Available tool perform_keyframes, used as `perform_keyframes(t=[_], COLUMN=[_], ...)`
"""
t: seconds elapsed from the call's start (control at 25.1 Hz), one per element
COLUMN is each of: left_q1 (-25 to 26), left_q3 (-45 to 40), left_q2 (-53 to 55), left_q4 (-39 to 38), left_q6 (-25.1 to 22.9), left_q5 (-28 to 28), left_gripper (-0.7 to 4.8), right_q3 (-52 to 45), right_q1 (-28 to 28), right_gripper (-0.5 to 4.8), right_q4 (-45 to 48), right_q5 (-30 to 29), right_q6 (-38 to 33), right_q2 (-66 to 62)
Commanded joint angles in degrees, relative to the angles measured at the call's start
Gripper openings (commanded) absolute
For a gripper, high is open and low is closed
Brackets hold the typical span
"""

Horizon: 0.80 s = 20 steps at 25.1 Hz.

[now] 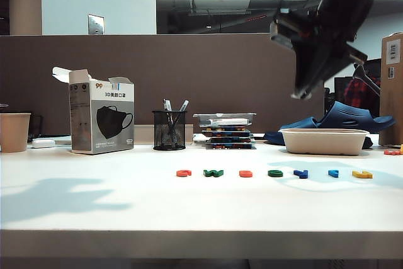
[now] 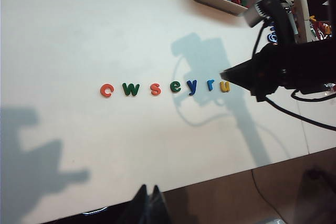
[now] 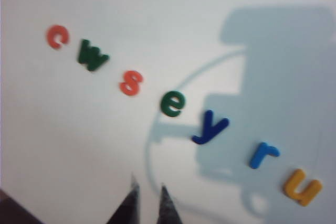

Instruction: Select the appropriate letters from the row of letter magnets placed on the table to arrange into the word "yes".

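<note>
Desk [image 1: 94,212]: we are seeing a wide white top carrying one row of seven letter magnets, reading c, w, s, e, y, r, u in the left wrist view.
Red "s" [image 2: 156,89]: lying flat, third in the row, between the dark green "w" [image 2: 130,89] and the "e".
Green "e" [image 2: 176,86]: lying just beside the "s", apart from it.
Dark blue "y" [image 2: 192,86]: lying next after the "e", with the light blue "r" [image 2: 210,85] on its far side.
Row ends: the orange-red "c" [image 2: 106,91] and the yellow "u" [image 2: 224,86] are closing the row.
Right gripper [image 3: 149,203]: hanging above the desk over the row's y-r-u end, touching no letter; its fingertips are standing slightly apart with nothing between them.
Left gripper [image 2: 147,199]: hovering off the desk's near edge, well apart from the row; its tips are pressing together, empty.
Tray [image 1: 324,141]: sitting behind the row, holding spare coloured letters.
</note>
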<state>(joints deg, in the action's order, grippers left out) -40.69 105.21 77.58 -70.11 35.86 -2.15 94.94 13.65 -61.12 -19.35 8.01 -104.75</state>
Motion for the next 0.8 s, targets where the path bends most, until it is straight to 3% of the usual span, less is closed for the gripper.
perform_keyframes(t=[0.04, 0.12, 0.48, 0.8], left_q1=[0.00, 0.00, 0.00, 0.00], left_q3=[0.20, 0.20, 0.20, 0.20], left_q2=[-0.11, -0.11, -0.11, -0.11], left_q4=[0.39, 0.39, 0.42, 0.39], left_q6=[0.15, 0.15, 0.15, 0.15], left_q5=[-0.24, -0.24, -0.24, -0.24], left_gripper=[-0.05, -0.05, -0.05, -0.05], right_q3=[0.28, 0.28, 0.28, 0.28], right_q1=[0.66, 1.64, 4.46, 4.96], right_gripper=[0.89, 1.55, 1.58, 1.58], right_q4=[0.00, 0.11, 2.03, 3.19], right_q5=[2.16, 4.33, 12.26, 11.78], right_q6=[2.99, 4.52, 12.24, 15.02], right_q2=[-1.36, -2.84, -6.80, -9.18])
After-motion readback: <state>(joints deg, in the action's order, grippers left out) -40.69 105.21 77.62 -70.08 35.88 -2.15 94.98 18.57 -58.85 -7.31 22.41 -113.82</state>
